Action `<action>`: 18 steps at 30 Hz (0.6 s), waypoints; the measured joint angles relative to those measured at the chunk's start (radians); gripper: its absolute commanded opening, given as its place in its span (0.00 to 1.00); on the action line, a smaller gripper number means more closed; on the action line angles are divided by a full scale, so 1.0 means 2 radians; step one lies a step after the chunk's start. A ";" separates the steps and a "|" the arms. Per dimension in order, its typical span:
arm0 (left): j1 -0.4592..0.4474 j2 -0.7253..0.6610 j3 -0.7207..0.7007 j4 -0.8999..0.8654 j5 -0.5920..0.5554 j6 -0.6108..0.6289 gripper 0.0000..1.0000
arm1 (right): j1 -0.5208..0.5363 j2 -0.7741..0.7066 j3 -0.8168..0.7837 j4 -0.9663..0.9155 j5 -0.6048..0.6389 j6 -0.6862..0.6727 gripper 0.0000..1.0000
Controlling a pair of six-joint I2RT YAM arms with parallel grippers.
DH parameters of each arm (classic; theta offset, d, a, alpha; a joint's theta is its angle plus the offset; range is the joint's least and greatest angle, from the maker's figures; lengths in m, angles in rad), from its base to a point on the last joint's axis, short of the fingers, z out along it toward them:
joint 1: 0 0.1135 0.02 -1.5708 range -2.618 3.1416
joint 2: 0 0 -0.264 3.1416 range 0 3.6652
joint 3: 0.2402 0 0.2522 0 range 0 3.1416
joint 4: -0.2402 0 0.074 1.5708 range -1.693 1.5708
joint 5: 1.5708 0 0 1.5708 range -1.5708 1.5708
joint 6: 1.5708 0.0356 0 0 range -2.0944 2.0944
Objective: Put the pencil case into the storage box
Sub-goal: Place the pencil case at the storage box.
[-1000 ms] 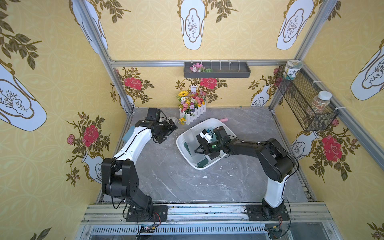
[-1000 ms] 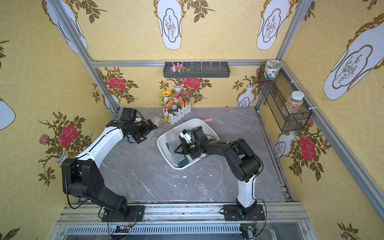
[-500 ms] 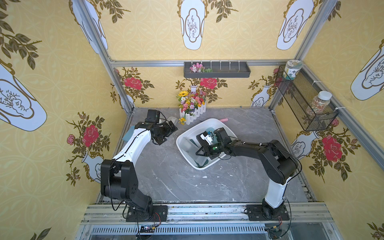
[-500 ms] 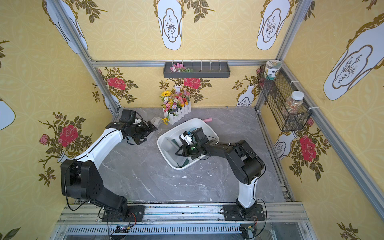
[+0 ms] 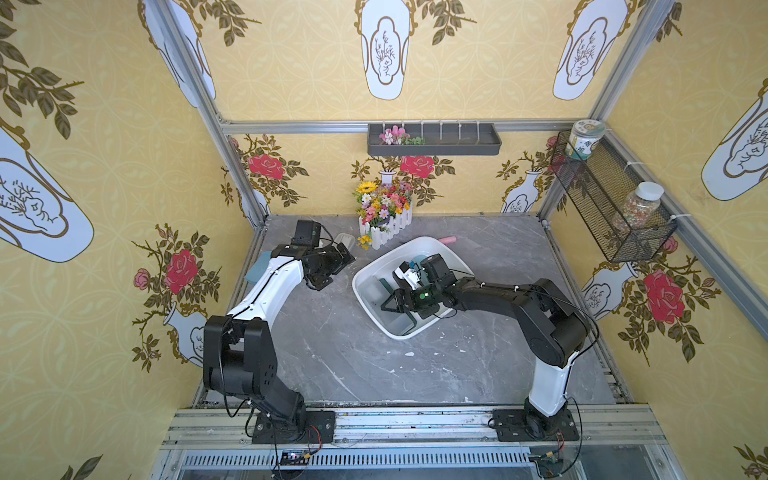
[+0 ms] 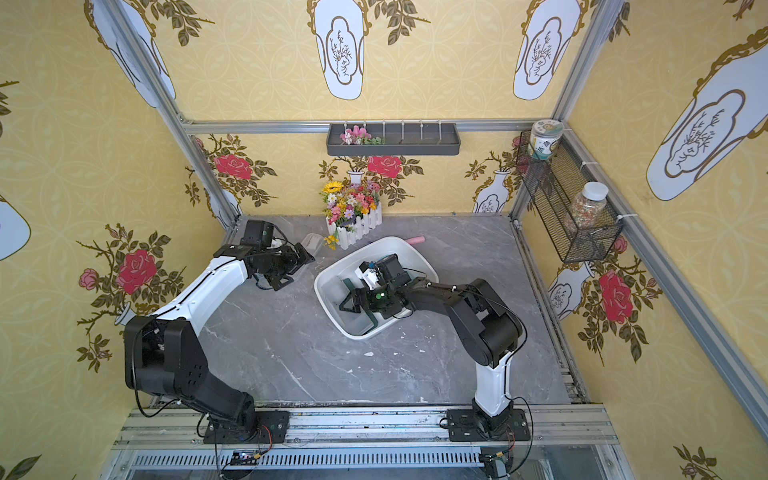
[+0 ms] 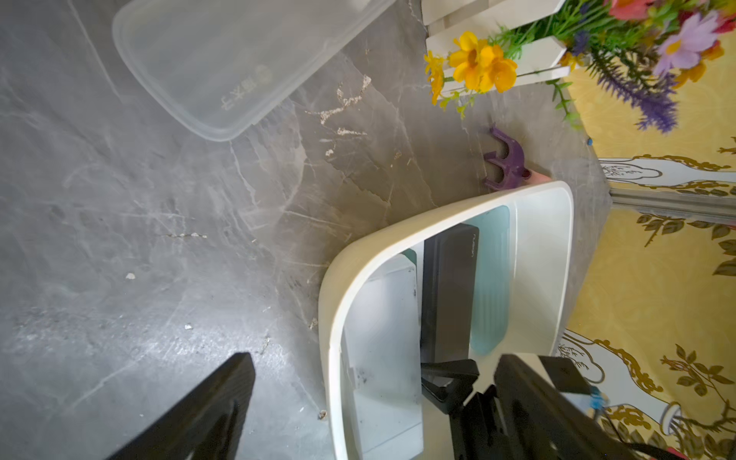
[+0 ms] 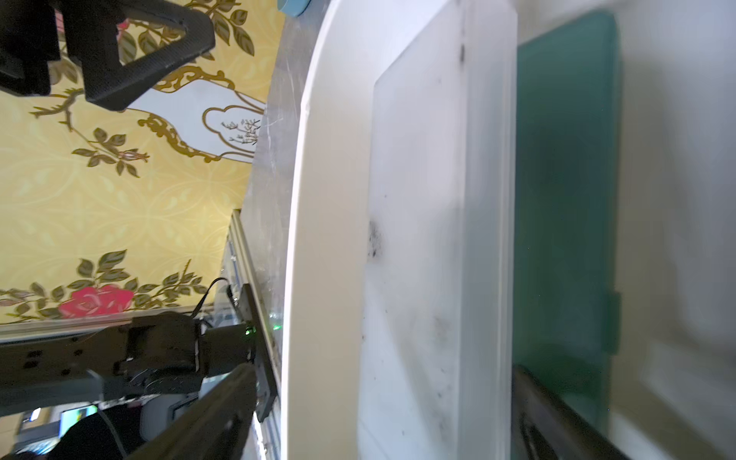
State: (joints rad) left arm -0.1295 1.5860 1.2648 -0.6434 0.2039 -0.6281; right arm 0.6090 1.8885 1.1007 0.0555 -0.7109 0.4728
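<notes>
Purple hook (image 7: pixel 506 163) beside storage box (image 7: pixel 328 318): left wrist only.

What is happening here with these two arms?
The right gripper hangs open over the white storage box, above a frosted pencil case lying inside beside a green case. The left gripper is open and empty over the table next to the box.

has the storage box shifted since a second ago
No. The storage box sits where it did, its far corner as near the flower fence as before.
</notes>
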 measured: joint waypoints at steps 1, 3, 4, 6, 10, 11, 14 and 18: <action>0.000 0.002 0.002 0.000 -0.004 0.000 1.00 | 0.000 -0.001 0.005 -0.014 0.008 -0.004 0.97; 0.000 0.006 0.006 0.001 -0.014 0.002 1.00 | 0.000 -0.003 0.012 -0.035 0.023 -0.011 0.97; 0.000 0.008 0.008 0.002 -0.019 0.004 1.00 | 0.000 -0.005 0.017 -0.047 0.033 -0.015 0.97; 0.000 0.015 0.014 0.002 -0.035 0.006 1.00 | 0.000 -0.008 0.024 -0.065 0.053 -0.023 0.97; 0.000 0.035 0.036 0.000 -0.067 0.014 1.00 | -0.001 -0.022 0.036 -0.101 0.099 -0.035 0.97; 0.000 0.043 0.048 -0.002 -0.078 0.019 1.00 | -0.003 -0.029 0.038 -0.110 0.110 -0.039 0.97; 0.000 0.069 0.083 -0.008 -0.113 0.036 1.00 | -0.006 -0.044 0.041 -0.125 0.132 -0.044 0.97; -0.002 0.094 0.114 -0.014 -0.149 0.075 1.00 | -0.008 -0.059 0.043 -0.137 0.152 -0.048 0.97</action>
State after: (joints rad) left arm -0.1337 1.7744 1.4921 -0.6704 -0.0937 -0.4774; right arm 0.5934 1.7714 1.1870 -0.2176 -0.4065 0.3759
